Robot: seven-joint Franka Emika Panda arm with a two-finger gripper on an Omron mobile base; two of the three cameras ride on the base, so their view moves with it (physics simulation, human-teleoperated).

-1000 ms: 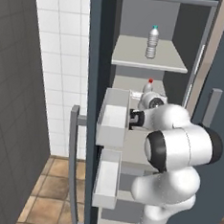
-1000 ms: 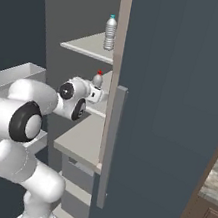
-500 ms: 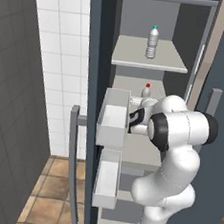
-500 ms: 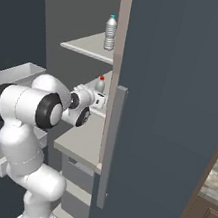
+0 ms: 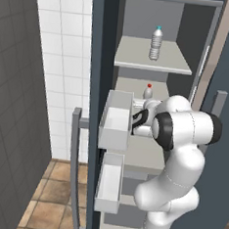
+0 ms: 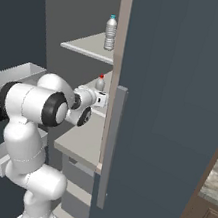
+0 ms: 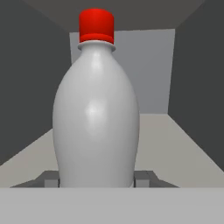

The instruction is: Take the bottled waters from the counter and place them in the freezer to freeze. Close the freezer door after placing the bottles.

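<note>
Centre of the hand view: the gripper is clamped low on the red-capped bottle. It looks light, smooth and slippery, so a hold at the wide body suits best.

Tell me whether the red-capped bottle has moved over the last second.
Yes. The red-capped bottle, gripped by the hand, has gone slightly lower, farther from the upper shelf holding the teal-capped bottle.

The freezer stands open. A teal-capped bottle stands upright near the front edge of its upper shelf. A red-capped bottle stands on the shelf below, just behind the arm's wrist.
</note>
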